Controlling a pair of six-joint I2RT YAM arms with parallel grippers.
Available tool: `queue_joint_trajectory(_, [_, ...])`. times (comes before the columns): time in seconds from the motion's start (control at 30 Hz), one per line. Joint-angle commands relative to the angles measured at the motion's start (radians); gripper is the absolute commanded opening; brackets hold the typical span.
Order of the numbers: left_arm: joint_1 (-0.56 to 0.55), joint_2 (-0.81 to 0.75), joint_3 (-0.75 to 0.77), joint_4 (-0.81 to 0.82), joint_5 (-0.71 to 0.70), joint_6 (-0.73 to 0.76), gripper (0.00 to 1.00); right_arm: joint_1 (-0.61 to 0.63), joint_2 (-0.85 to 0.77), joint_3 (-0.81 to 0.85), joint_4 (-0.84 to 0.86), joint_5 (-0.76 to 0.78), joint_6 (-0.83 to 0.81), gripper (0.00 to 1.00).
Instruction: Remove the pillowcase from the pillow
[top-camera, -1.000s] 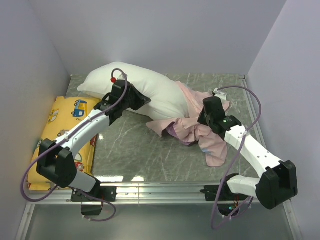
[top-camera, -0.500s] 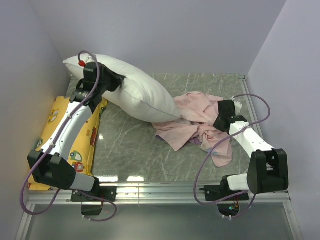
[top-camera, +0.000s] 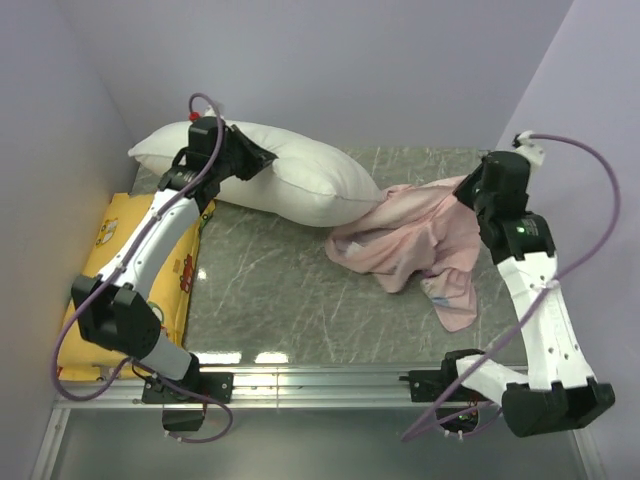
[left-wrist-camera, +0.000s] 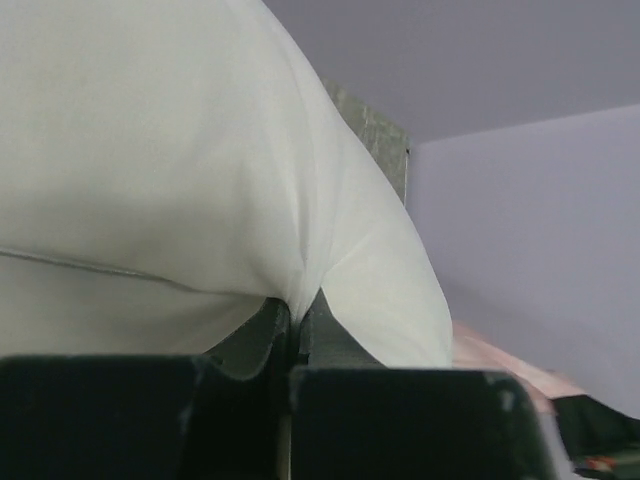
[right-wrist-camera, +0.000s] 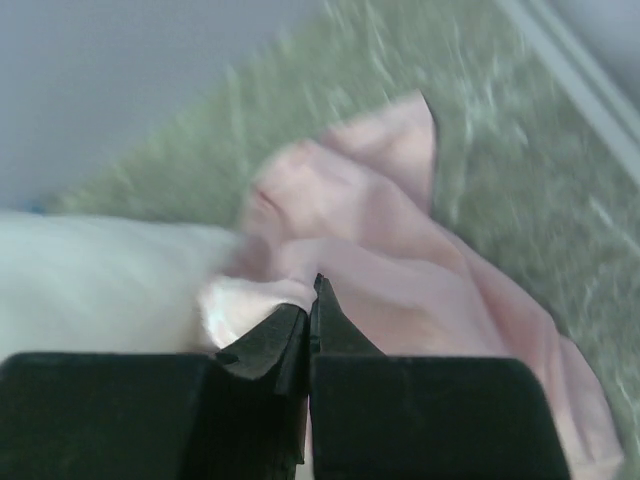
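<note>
The plain white pillow (top-camera: 300, 180) lies at the back left, fully out of its cover. My left gripper (top-camera: 262, 158) is shut on its fabric; the left wrist view shows the white cloth (left-wrist-camera: 200, 180) pinched between the shut jaws. The pillowcase (top-camera: 410, 240), showing its pale pink reverse, is a rumpled heap at the right, its near edge touching the pillow's right tip. My right gripper (top-camera: 470, 190) is raised at the back right and shut on a fold of the pink cloth (right-wrist-camera: 330, 250), lifting that edge off the table.
A yellow pillow with cartoon vehicles (top-camera: 120, 270) lies along the left wall under my left arm. Grey walls close in the back and both sides. A metal rail (top-camera: 320, 375) runs along the near edge of the green-grey table (top-camera: 270, 300).
My right gripper has pulled the pillowcase up and to the back right. My left gripper moved the pillow to the back left, then a little right.
</note>
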Motion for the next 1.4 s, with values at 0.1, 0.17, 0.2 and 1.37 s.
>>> queue_joint_trajectory(0.1, [-0.07, 0.139, 0.21, 0.218, 0.104, -0.032, 0.0, 0.037, -0.087, 0.091, -0.04, -0.064, 0.007, 0.0])
queue_joint_trajectory(0.17, [-0.076, 0.187, 0.302, 0.215, 0.097, -0.052, 0.0, 0.095, -0.12, -0.028, -0.007, -0.088, 0.03, 0.0])
queue_joint_trajectory(0.2, [-0.085, 0.232, 0.333, 0.21, 0.089, -0.056, 0.01, 0.132, -0.133, -0.074, 0.029, -0.088, 0.037, 0.0])
queue_joint_trajectory(1.37, [-0.386, -0.198, -0.271, 0.051, -0.286, 0.229, 0.96, 0.781, -0.31, -0.251, 0.039, 0.166, 0.105, 0.93])
